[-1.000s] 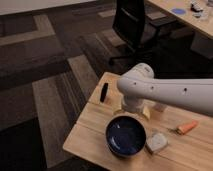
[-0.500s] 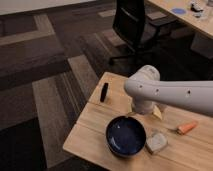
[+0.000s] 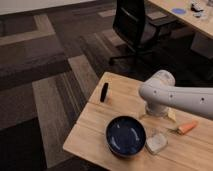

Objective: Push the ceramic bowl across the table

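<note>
While arm [image 3: 177,97] bends across table [image 3: 95,132], pincer [image 3: 157,111] behind ceramic bowl [image 3: 125,136]; grip state open.

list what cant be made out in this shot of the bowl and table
- Tool: camera view, covered by the arm's own white wrist, above the table behind the bowl.
- Table's right end: cut off by the picture edge.
- Pale lump beside the bowl: too blurred to name.
- Desk items: too small.

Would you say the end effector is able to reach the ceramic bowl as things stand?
Probably yes. The end effector sits over the table, just behind the ceramic bowl, with bare wood between them.
</note>
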